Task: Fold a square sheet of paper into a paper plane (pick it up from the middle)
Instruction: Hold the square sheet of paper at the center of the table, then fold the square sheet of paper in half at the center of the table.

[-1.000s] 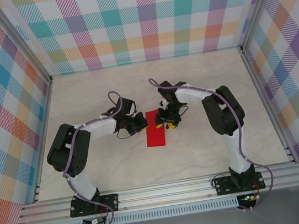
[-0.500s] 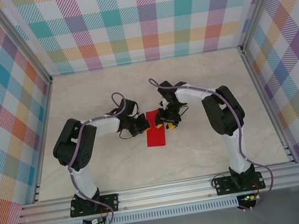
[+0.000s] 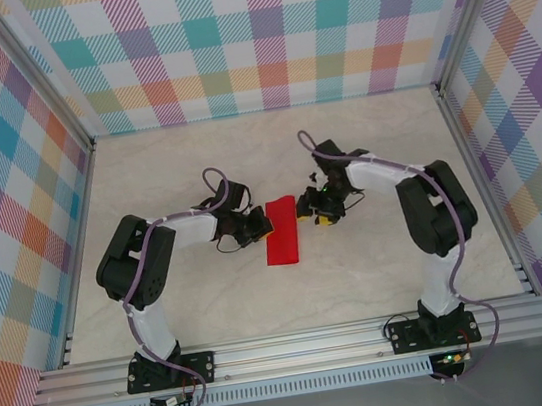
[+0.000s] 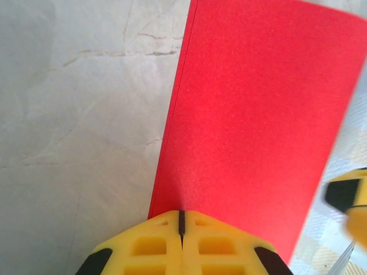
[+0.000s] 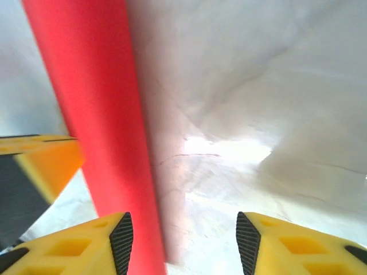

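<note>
**Pin with the left, fold with the right**

On the left side, the left gripper (image 3: 262, 229) has its jaws squeezed fully together. Its tip sits right on the left edge of the red sheet (image 3: 280, 232), and the left wrist view shows it meeting the paper's near edge. I'd treat it as the anchor: press straight down and don't drag, or the layers will skew.

The sheet lies flat mid-table (image 3: 374, 148) as a narrow rectangle, so my guess is it's already folded in half.

On the right, the right gripper (image 3: 313, 215) is just beside the paper's right edge. Its jaws are about halfway apart with nothing between them. For the next fold I'd come in low, catch only the top layer's corner, and make small moves. This thin stuff probably buckles fast.
</note>
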